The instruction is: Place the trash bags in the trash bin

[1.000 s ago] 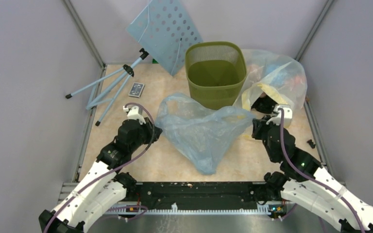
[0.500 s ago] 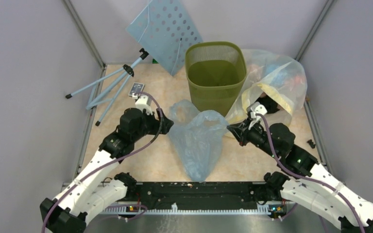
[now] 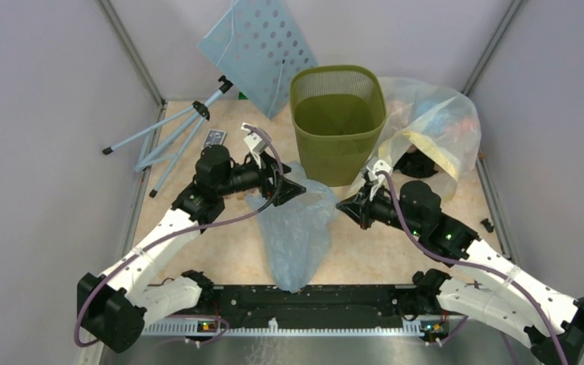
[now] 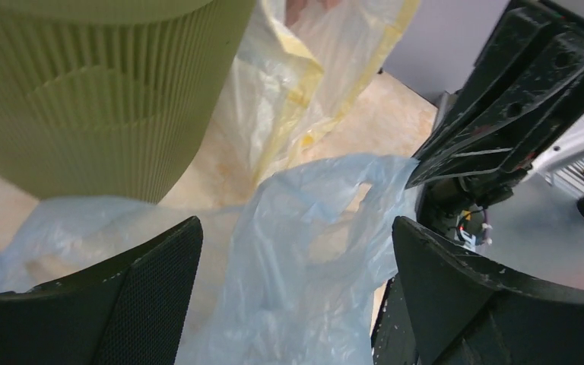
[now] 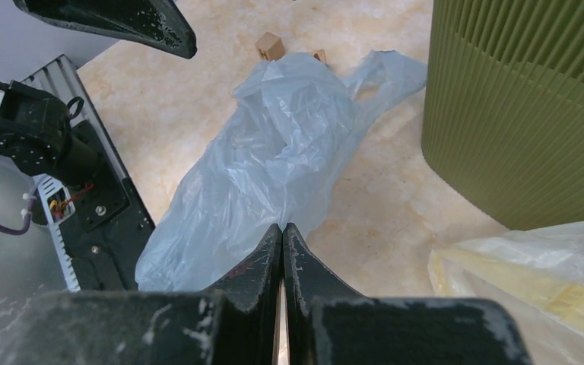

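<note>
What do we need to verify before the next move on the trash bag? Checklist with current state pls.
1. Hold of the left gripper on the trash bag: not ok. The gripper is wide open and the film only lies between its fingers.
2. Hold of the right gripper on the bag: cannot tell. Its jaws are shut and the film reaches their tips.
3. Upright trash bin with its mouth unobstructed: ok.
4. Bag inside the bin: not ok. It lies outside, in front of the bin.
5. The yellowish bag clear of the bin: not ok. It sits close beside the bin's right side, next to the right arm.
</note>
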`<act>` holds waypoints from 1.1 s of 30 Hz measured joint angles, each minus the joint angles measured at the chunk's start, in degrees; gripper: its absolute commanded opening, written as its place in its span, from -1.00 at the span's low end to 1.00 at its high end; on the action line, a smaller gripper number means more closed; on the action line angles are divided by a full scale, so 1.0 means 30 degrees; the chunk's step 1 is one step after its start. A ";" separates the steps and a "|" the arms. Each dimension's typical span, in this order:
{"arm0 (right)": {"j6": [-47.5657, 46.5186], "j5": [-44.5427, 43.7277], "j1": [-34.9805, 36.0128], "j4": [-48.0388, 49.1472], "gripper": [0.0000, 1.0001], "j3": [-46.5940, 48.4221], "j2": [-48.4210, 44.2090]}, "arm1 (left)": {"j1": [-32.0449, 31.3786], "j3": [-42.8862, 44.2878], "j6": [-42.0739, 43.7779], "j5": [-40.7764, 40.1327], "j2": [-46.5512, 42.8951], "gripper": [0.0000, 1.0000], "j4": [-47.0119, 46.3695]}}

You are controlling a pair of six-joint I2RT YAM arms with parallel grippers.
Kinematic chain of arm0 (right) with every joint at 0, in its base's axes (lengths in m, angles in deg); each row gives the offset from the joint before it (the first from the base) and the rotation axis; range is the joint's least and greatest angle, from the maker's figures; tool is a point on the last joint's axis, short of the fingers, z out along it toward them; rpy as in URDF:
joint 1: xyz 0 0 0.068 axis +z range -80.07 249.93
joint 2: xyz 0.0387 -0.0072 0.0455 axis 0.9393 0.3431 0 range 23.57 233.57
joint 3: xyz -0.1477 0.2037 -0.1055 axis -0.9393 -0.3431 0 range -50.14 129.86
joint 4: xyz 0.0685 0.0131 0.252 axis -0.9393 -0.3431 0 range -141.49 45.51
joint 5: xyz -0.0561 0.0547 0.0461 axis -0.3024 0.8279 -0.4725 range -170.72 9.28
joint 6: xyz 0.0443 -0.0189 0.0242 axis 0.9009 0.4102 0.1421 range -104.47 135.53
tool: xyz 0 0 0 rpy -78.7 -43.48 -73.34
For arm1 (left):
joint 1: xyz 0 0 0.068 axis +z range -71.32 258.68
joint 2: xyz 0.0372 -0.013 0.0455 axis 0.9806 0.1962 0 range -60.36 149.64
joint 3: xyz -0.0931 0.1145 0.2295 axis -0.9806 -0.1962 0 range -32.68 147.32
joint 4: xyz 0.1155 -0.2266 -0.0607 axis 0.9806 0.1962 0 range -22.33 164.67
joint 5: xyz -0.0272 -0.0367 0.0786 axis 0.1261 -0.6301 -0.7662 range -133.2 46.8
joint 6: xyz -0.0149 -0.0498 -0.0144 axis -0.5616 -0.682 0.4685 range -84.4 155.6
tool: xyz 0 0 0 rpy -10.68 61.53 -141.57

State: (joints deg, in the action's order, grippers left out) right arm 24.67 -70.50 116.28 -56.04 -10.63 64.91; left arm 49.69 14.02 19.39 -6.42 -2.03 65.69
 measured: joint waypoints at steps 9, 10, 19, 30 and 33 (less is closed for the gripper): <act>0.0393 0.1129 0.0007 0.0772 -1.00 0.0291 0.0736 | -0.0058 0.1974 0.0838 0.3519 0.3774 0.95 -0.0525; 0.0474 0.1260 0.0000 0.0801 -1.00 0.0364 0.0823 | -0.0087 0.1974 0.0845 0.3789 0.4116 0.90 -0.0386; 0.0816 0.2171 0.0007 0.1129 -0.92 0.0590 0.1814 | -0.0517 0.1880 -0.0044 0.6470 0.4750 -0.89 0.0095; 0.1311 -0.0284 -0.0007 0.0328 0.04 0.0583 0.2011 | -0.0627 -0.0634 -0.0546 0.7074 0.2885 -1.00 0.3155; 0.1996 -0.1661 -0.0175 0.0124 0.12 0.0583 0.2535 | -0.0896 -0.1683 -0.0823 0.7074 0.2812 -1.00 0.3475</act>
State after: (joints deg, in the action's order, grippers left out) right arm 30.66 -75.48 115.76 -55.67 -8.88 72.51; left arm 47.00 8.97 16.92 14.80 6.40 76.12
